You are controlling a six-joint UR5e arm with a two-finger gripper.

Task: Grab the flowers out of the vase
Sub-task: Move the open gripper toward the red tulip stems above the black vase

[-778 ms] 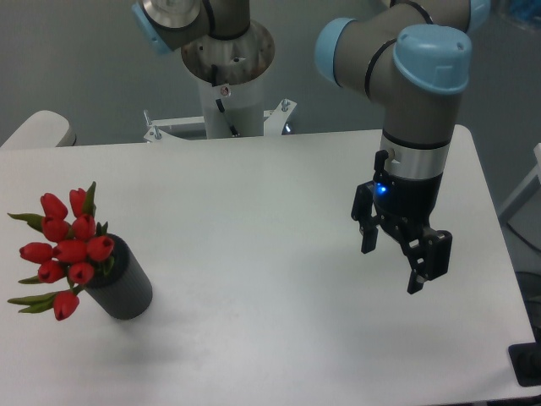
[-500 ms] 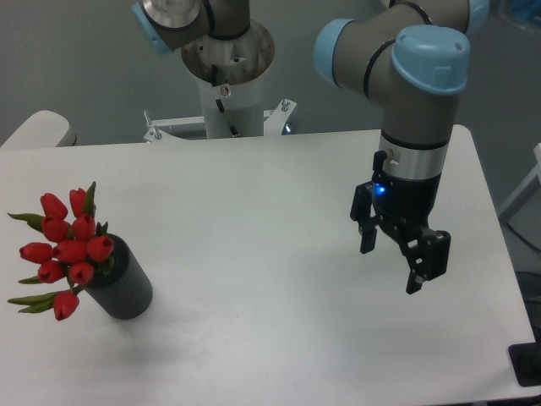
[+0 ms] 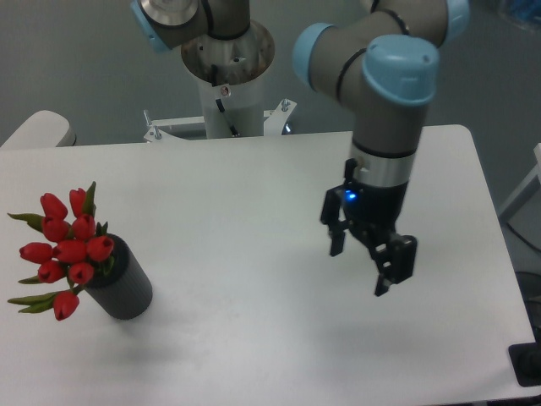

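**Gripper spread wide over bare tabletop, flowers in the vase at far left**

From my seat I see the gripper (image 3: 365, 264) hanging above the white tabletop (image 3: 254, 186), right of centre, with its two black fingers (image 3: 396, 262) spread wide apart. Nothing sits between them and they touch nothing; there is plain white surface below. A small blue light glows on the gripper body just above the fingers. The arm (image 3: 385, 110) comes down to it from the upper right, grey with light-blue joint caps.

The flowers (image 3: 66, 249) are well away from the gripper, at the left edge of the tabletop. I count roughly nine closed red buds, with narrow green leaves poking out to the left and upward. The bunch spreads wider than the vase (image 3: 120, 285) that holds it, a short dark, ribbed cylinder that appears to lean toward the upper left in this view. The stems go into its top opening.

Behind the tabletop stands the white pedestal (image 3: 228, 93) of the arm's base, bolted to a metal plate.
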